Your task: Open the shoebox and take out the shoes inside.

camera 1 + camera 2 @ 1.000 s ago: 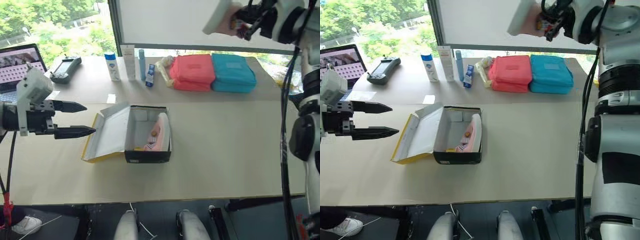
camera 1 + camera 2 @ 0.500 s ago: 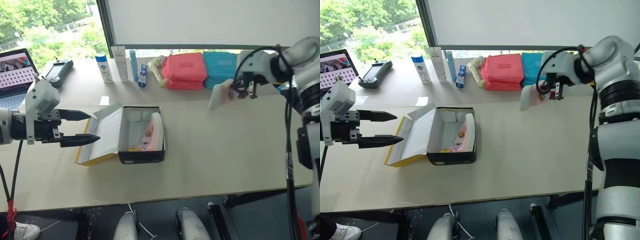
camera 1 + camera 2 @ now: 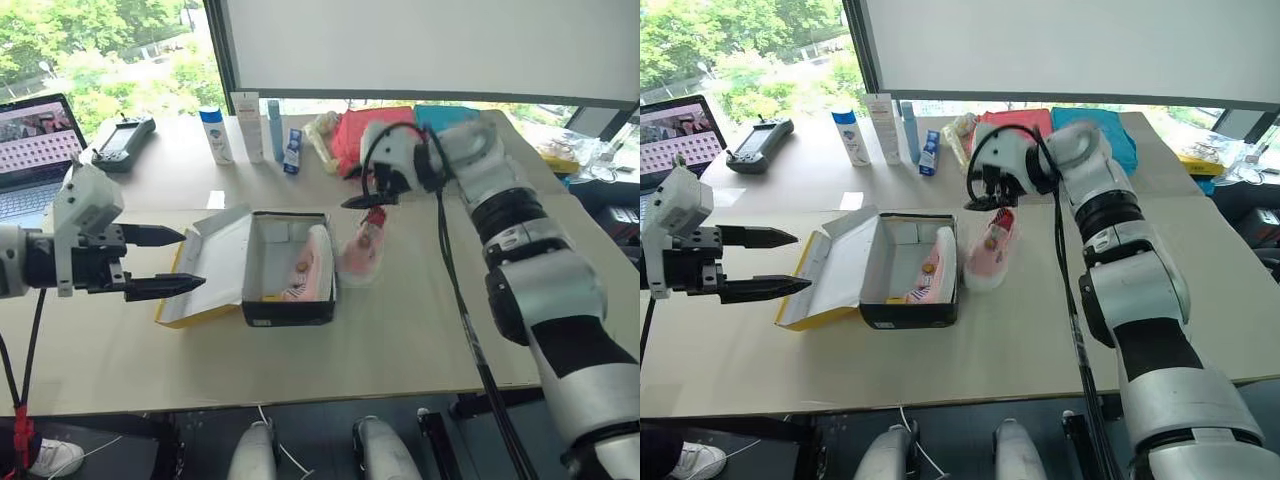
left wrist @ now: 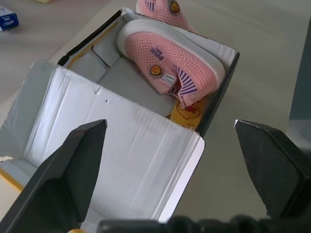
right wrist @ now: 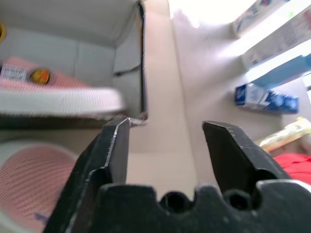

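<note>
The shoebox [image 3: 288, 312] lies open on the table, its yellow lid [image 3: 205, 270] folded out to the left with the white inside up. One pale-pink shoe [image 3: 316, 262] leans on its side against the box's right wall, inside. The other shoe [image 3: 360, 250] is outside, blurred, just right of the box and directly below my right gripper [image 3: 364, 202]. That gripper [image 5: 165, 130] is open, with nothing between its fingers. My left gripper [image 3: 168, 262] hovers open to the left of the lid, pointing at the box and apart from it.
Along the table's back edge stand a bottle [image 3: 212, 134], tubes and cartons [image 3: 262, 125], and a pink pouch [image 3: 358, 135] beside a teal pouch [image 3: 1102, 128]. A handheld controller [image 3: 124, 138] and a laptop [image 3: 35, 140] sit at the back left.
My right arm swung down and left from high at the right, carrying the shoe to beside the box, and opened. The shoe has left its fingers. The left gripper stayed put.
</note>
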`<action>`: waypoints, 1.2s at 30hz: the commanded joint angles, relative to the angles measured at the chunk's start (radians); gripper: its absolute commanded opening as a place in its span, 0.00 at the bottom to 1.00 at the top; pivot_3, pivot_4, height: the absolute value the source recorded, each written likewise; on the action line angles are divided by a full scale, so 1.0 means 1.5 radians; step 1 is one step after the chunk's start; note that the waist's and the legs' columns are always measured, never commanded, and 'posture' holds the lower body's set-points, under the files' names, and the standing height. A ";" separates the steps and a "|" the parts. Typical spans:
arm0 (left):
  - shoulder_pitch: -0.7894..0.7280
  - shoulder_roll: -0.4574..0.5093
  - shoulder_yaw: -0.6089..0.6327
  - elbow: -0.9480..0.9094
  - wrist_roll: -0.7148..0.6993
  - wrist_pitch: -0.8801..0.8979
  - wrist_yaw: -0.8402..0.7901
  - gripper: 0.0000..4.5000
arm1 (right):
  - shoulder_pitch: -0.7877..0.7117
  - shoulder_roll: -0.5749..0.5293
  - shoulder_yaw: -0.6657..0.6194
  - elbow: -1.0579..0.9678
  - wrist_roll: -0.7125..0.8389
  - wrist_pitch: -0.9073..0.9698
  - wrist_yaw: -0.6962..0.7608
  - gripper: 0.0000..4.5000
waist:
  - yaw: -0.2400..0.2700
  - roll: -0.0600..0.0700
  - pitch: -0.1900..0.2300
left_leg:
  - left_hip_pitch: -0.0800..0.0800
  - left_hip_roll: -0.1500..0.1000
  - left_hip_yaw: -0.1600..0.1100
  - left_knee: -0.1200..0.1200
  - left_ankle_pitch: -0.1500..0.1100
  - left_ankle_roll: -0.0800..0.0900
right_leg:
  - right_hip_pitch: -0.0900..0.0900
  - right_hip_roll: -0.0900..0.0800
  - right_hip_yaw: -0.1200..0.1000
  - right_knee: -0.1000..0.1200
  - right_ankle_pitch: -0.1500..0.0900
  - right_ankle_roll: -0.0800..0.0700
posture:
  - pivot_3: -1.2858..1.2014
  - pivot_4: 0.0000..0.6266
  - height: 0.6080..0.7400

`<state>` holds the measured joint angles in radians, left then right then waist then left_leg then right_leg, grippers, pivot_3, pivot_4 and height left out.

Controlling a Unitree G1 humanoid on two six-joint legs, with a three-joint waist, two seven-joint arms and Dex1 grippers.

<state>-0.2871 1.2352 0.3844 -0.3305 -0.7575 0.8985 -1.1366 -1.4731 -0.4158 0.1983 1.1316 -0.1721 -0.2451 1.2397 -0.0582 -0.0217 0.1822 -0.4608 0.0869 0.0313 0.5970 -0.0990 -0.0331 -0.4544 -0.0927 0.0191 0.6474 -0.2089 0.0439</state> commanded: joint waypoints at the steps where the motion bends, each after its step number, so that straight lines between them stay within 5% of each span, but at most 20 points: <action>1: 0.000 0.005 0.031 -0.010 -0.008 -0.001 0.003 1.00 | -0.028 -0.022 -0.031 -0.100 0.054 0.015 0.065 0.99 | 0.000 0.000 0.000 | 0.000 0.000 0.000 0.000 0.000 0.000 | 0.000 0.000 0.000 0.000 0.000 0.000 | 0.52 0.24 0.88; 7: -0.023 -0.005 -0.008 0.006 0.000 -0.021 0.003 1.00 | 0.042 -0.014 0.056 -0.327 0.054 0.009 0.184 1.00 | -0.004 0.000 0.000 | 0.000 0.000 0.000 0.000 0.000 0.000 | 0.000 0.000 0.000 0.001 -0.001 0.001 | 0.52 0.24 0.88; 19: -0.037 -0.023 -0.039 0.003 0.005 -0.040 0.005 1.00 | 0.122 -0.020 0.198 -0.496 0.030 -0.122 0.242 1.00 | 0.006 0.000 0.000 | 0.000 0.000 0.000 0.001 0.000 -0.001 | 0.000 0.000 0.000 0.001 -0.001 0.001 | 0.52 0.24 0.88; 36: 0.005 -0.036 0.025 -0.036 -0.027 0.003 0.048 1.00 | 0.103 0.026 0.297 -0.387 -0.062 -0.264 0.198 1.00 | 0.010 -0.001 0.000 | 0.001 0.001 0.000 0.001 0.000 -0.002 | 0.000 0.000 -0.001 0.001 -0.001 0.000 | 0.52 0.24 0.88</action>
<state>-0.2766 1.1719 0.3782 -0.3591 -0.7852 0.8978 -1.0693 -1.2862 -0.3661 0.6355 0.5568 -0.2519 -0.6097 1.5266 -0.0426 -0.0232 0.1816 -0.4600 0.0879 0.0313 0.5982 -0.0985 -0.0357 -0.4547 -0.0920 0.0182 0.6485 -0.2106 0.0440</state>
